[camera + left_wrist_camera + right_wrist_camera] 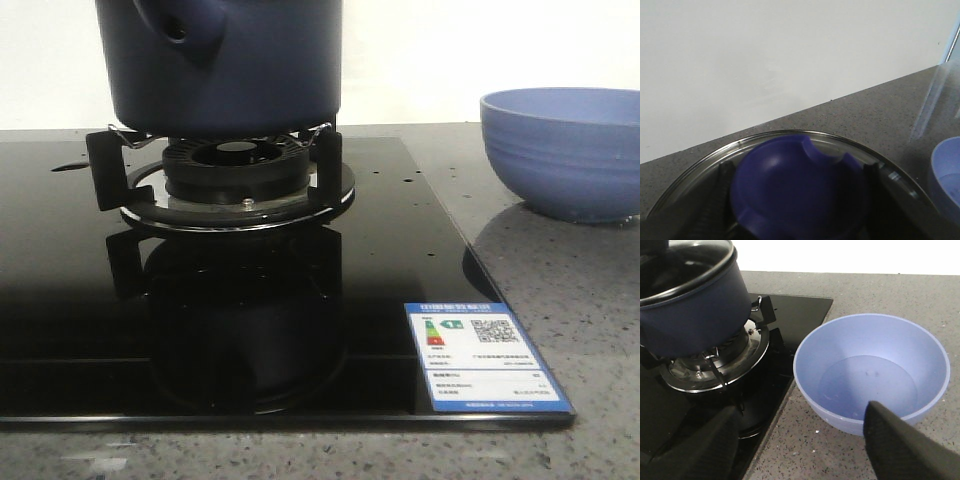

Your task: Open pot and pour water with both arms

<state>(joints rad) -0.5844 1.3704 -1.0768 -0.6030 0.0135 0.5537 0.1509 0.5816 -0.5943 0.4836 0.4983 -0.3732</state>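
Sitting on burner [238, 170], pot [225, 60], glass lid [687, 262] on; left claw [795, 200] seemingly gripping lid knob [797, 187]; right claw [795, 445] spread wide near bowl [871, 370].

Behind everything you have a plain white wall [480, 50] filling the top of the front view, evenly lit and bare. Below it runs a grey speckled stone countertop [590, 330], widest at the right of the frame. Set into it, the glossy black glass cooktop [60, 300] mirrors what stands above, with an energy label [485, 355] at its lower right corner.
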